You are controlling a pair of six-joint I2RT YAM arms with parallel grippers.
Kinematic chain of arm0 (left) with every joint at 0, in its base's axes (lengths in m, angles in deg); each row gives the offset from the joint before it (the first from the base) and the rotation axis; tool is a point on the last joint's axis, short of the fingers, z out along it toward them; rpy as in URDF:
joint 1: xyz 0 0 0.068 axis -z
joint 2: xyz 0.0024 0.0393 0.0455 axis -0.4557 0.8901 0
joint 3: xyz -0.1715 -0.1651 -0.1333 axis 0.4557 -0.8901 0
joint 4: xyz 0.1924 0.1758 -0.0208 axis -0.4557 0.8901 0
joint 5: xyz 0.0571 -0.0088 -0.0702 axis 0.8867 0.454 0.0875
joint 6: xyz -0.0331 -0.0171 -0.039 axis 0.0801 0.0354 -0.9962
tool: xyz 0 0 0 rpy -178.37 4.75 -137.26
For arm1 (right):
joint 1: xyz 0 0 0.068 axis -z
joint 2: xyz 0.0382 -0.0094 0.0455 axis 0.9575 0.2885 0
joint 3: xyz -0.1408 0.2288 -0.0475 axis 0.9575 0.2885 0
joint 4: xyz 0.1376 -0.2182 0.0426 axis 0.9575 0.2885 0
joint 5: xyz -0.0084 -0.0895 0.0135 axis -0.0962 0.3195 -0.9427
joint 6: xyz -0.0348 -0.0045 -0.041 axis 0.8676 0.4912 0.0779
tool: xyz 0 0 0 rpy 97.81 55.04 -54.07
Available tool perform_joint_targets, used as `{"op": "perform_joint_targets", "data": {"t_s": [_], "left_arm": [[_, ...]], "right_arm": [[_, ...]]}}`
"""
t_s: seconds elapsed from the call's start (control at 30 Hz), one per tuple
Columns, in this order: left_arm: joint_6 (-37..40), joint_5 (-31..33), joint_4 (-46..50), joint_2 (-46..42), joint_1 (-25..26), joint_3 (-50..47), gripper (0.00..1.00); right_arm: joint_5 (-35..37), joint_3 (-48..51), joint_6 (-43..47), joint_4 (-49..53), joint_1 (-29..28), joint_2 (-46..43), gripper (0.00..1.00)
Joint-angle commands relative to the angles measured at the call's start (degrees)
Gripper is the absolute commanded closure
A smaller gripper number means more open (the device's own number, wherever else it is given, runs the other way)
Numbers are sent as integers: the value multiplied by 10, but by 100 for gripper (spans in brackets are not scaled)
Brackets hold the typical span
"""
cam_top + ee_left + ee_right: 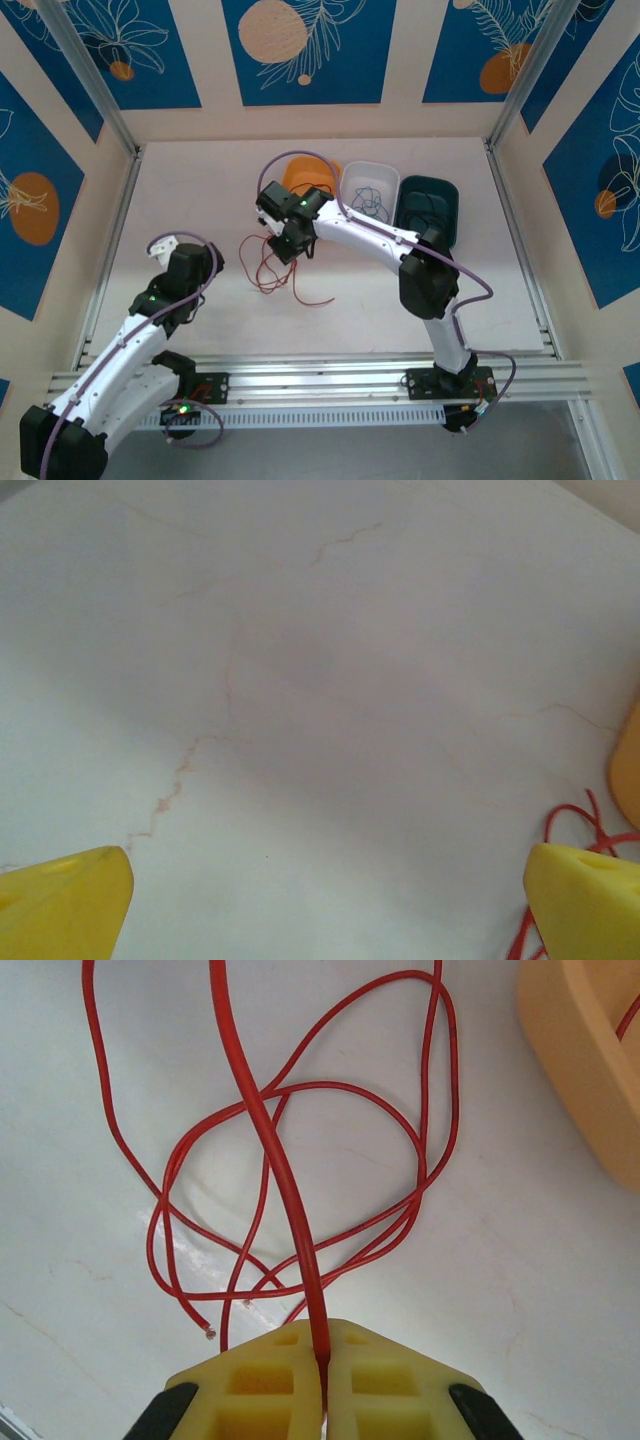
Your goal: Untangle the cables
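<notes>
while our right gripper (322, 1352) has its jaws pressed together on a strand of the red cable (262, 1120), its loops lie loose on the surface (200, 190) near the orange bin (315, 172). our left gripper (325, 905) hangs, jaws spread wide, over bare surface. the white bin (352, 178) holds thin dark cables (372, 205), with the dark green bin (445, 190) just beside it.

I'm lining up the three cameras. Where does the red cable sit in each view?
Top external: red cable loose at the table's middle.
Left wrist: red cable in the lower right corner.
Right wrist: red cable mid-frame, one strand pinched in the right gripper.
Shared landmark: orange tray, at the right edge in both wrist views.
</notes>
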Motion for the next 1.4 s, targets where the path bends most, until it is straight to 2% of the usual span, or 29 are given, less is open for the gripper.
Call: {"op": "perform_joint_targets", "data": {"t_s": [0.0,0.27,0.47,0.63,0.87,1.1,1.37], "left_arm": [[58,-79,-54,1,-8,-9,0],[103,-276,-152,9,-8,-47,0],[84,-315,-206,12,-7,-72,2],[82,-327,-229,25,-7,-75,12],[70,-323,-244,54,-7,-74,34],[54,-281,-232,61,-7,-75,44],[38,-230,-201,49,-7,-80,73]], "right_arm": [[-1,-17,-10,13,-3,-34,94],[-11,-22,-23,3,-2,-73,94],[-22,-27,-31,-5,0,-92,94],[-32,-32,-37,-14,1,-107,94],[-56,-35,-39,-34,5,-139,94],[-92,-32,-42,-58,16,-174,94],[-106,-12,-49,-80,33,-214,94]]}}
